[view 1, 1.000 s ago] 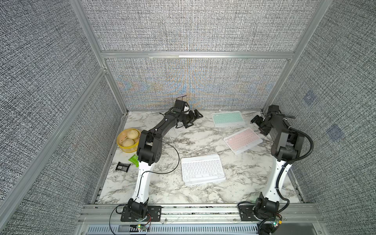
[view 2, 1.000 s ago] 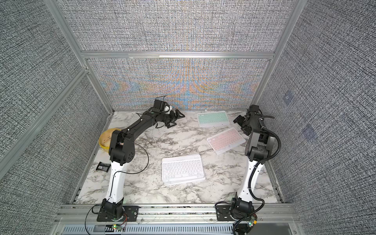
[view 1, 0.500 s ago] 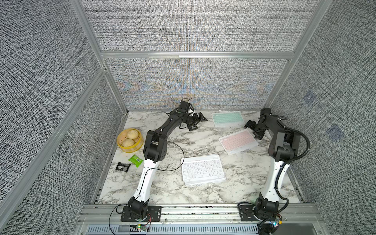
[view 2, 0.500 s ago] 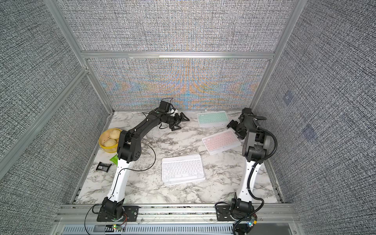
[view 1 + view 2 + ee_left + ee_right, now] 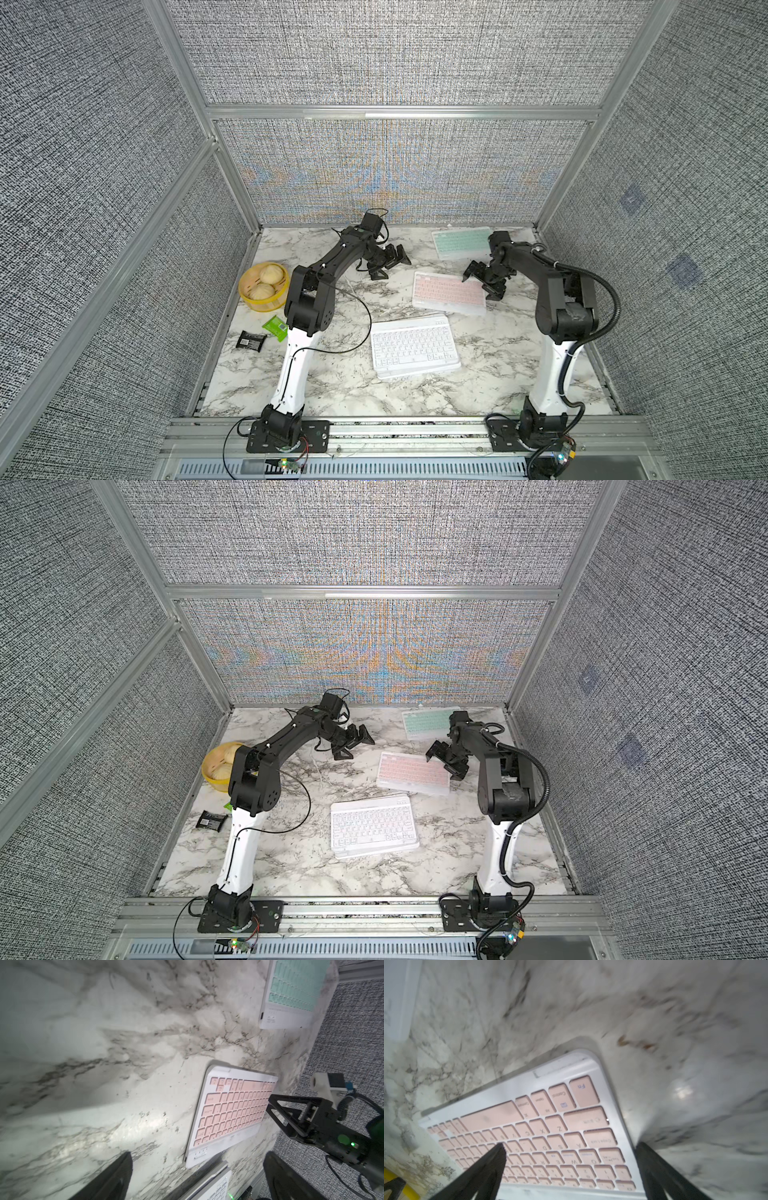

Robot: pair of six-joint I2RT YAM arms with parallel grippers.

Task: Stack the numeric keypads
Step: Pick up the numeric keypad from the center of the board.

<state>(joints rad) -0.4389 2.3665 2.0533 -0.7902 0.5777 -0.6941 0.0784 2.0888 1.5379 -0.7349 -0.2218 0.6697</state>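
Observation:
Three numeric keypads show in both top views. A mint green one (image 5: 459,244) (image 5: 426,722) lies at the back right. A pink one (image 5: 448,294) (image 5: 412,774) lies askew right of centre. A white one (image 5: 414,345) (image 5: 374,825) tops a low stack at front centre. My right gripper (image 5: 482,283) (image 5: 571,1147) is open at the pink keypad's (image 5: 550,1124) right end, one finger over the keys, the other just past the short edge. My left gripper (image 5: 392,266) (image 5: 197,1160) hangs open and empty over bare marble, left of the pink keypad (image 5: 230,1113).
A yellow bowl (image 5: 249,297) with buns stands at the left edge, with a green packet (image 5: 276,328) and a black packet (image 5: 250,340) in front of it. Grey fabric walls close in the marble table (image 5: 340,382) on three sides.
The pink keypad has slid left toward the centre and turned, with my open right gripper moving left along with it. My left gripper has shifted a little forward.

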